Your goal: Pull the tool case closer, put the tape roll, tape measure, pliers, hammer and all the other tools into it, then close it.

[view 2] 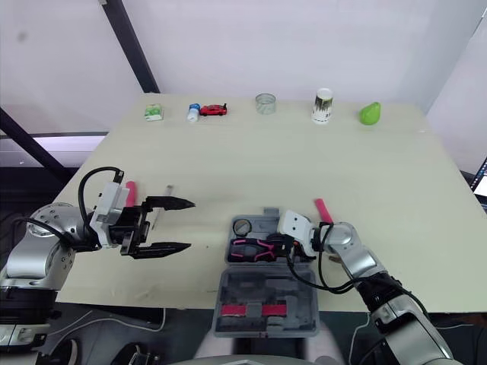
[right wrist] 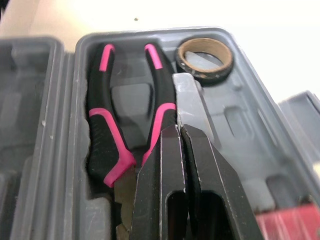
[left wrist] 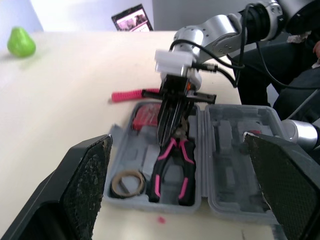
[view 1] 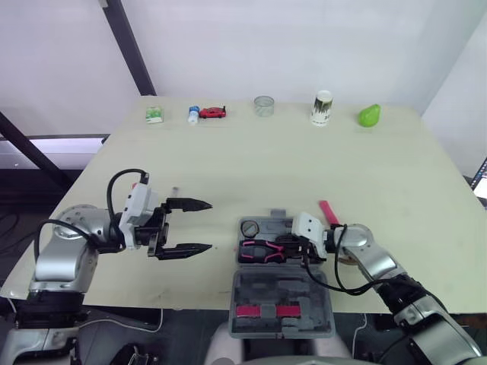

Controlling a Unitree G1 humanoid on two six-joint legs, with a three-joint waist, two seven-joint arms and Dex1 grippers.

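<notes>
The grey tool case (view 1: 289, 289) lies open at the table's front edge, its lid hanging toward me. In its tray sit black-and-pink pliers (right wrist: 107, 125), a brown tape roll (right wrist: 202, 75) and a red item (left wrist: 147, 111). My right gripper (right wrist: 181, 131) hovers low over the tray beside the pliers' handles, fingers pressed shut with nothing visible between them. My left gripper (view 1: 209, 225) is to the left of the case, wide open and empty. A pink-handled tool (view 1: 329, 211) lies on the table just to the right of the case. Another pink tool (view 2: 129, 192) lies behind the left gripper.
Along the far edge stand a small green box (view 1: 154, 114), a blue-white bottle (view 1: 193, 114), a red toy car (view 1: 213, 112), a clear cup (view 1: 264, 105), a white-green cup (view 1: 323, 107) and a green pear (view 1: 370, 115). A thin small piece (view 1: 175, 190) lies near the left gripper.
</notes>
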